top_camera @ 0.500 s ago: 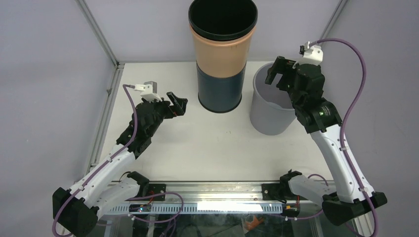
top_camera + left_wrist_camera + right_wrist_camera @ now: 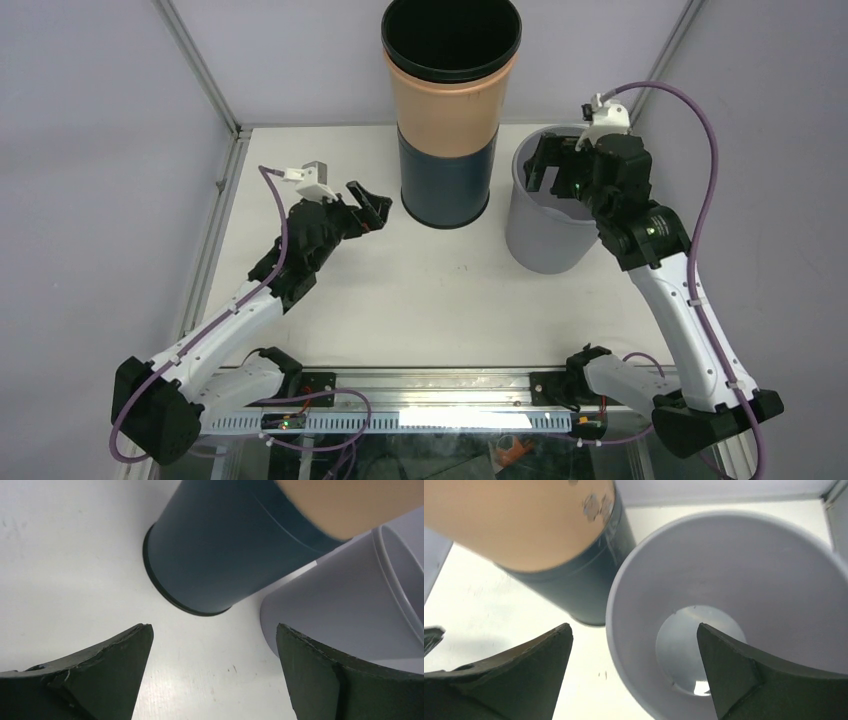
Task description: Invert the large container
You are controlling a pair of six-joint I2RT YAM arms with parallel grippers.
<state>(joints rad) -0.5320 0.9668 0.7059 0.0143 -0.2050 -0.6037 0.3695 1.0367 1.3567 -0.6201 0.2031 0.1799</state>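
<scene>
A tall container (image 2: 450, 110), peach above and dark blue below with a dark open top, stands upright at the back middle of the table; it also shows in the left wrist view (image 2: 220, 555) and the right wrist view (image 2: 534, 525). A shorter grey bucket (image 2: 545, 225) stands upright just right of it, its open mouth in the right wrist view (image 2: 734, 610). My left gripper (image 2: 371, 207) is open and empty, left of the tall container's base, apart from it. My right gripper (image 2: 547, 166) is open and empty above the bucket's left rim, its jaws over the bucket's mouth.
The white table (image 2: 440, 300) has a metal frame post (image 2: 200, 70) at the back left and a rail (image 2: 400, 380) along the near edge. The grey bucket nearly touches the tall container.
My left gripper has moved a little right, toward the tall container's base. My right gripper has shifted left and lower over the grey bucket's rim.
</scene>
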